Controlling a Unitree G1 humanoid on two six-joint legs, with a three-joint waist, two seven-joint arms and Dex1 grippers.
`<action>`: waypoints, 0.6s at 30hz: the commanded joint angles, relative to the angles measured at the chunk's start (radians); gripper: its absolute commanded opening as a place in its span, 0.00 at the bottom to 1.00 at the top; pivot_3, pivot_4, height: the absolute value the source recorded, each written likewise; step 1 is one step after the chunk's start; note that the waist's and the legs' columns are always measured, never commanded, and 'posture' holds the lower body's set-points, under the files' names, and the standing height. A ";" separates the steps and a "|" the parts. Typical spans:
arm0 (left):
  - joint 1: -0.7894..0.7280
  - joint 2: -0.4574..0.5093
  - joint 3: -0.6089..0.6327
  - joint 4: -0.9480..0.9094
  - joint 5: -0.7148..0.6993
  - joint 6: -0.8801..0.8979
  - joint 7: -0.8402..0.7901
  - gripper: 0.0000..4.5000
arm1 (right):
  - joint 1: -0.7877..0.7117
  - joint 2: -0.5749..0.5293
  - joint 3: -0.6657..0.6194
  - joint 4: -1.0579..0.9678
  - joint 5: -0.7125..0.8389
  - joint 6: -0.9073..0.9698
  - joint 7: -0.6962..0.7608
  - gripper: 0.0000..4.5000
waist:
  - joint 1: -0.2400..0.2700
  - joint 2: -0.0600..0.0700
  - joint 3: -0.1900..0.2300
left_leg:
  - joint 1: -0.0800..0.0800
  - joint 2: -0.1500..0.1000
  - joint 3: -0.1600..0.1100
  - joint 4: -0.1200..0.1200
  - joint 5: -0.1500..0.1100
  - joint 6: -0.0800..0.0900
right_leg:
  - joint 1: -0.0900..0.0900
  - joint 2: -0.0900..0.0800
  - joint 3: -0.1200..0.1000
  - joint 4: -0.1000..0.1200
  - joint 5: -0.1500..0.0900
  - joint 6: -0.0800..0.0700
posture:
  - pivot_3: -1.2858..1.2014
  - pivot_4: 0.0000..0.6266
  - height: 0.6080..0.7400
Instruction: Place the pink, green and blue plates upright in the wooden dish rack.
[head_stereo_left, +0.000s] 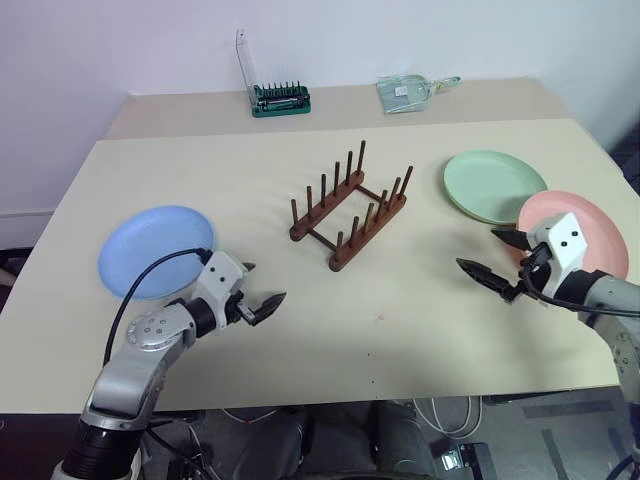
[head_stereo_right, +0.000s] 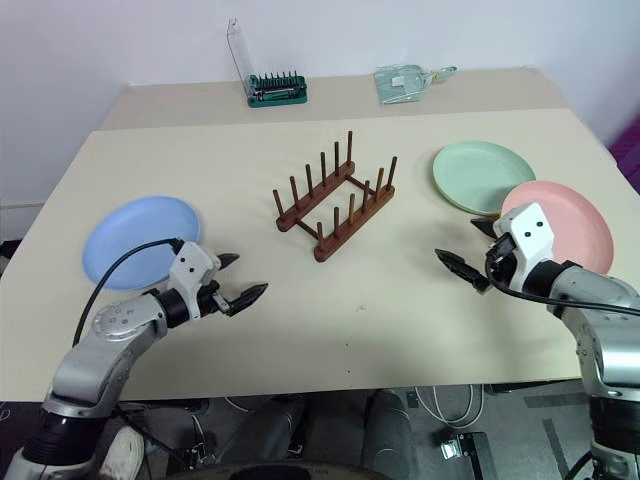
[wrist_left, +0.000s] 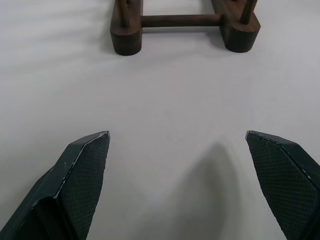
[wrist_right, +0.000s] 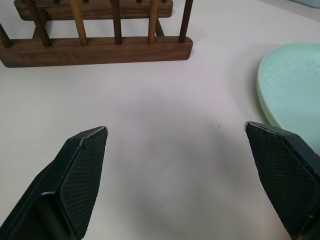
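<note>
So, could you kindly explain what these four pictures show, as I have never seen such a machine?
It is a two-armed humanoid robot. Two pictures come from cameras in its head, looking down over a beige table; the other two look out along each wrist. The left gripper and right gripper both stand open, holding nothing. In the middle is a wooden dish rack, its slots unfilled. A blue plate lies flat on the robot's left; a green plate and a pink plate lie on its right, the pink rim over the green. At the back are a green tool holder and a clear packet.
</note>
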 joint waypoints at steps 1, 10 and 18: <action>-0.001 -0.003 0.003 -0.053 -0.010 0.001 0.014 0.99 | -0.042 0.005 0.010 0.030 -0.011 -0.042 0.005 1.00 | 0.000 0.000 0.000 | 0.000 0.000 0.000 0.000 0.000 0.000 | 0.000 0.000 0.000 0.000 0.000 0.000 | 0.52 0.24 0.99; -0.002 -0.029 -0.018 -0.064 -0.012 0.009 0.026 0.99 | -0.093 0.012 0.052 0.039 -0.022 -0.049 0.002 1.00 | 0.001 0.000 0.000 | 0.000 0.000 0.000 0.000 0.001 -0.002 | 0.000 0.000 0.000 0.000 0.000 0.000 | 0.52 0.24 0.99; -0.058 -0.098 -0.130 -0.005 0.021 -0.002 0.034 0.99 | -0.037 0.048 0.074 -0.083 0.006 -0.016 -0.015 1.00 | 0.001 0.000 0.000 | 0.000 0.000 0.000 0.000 0.001 -0.002 | 0.000 0.000 0.000 0.000 0.000 0.000 | 0.52 0.24 0.99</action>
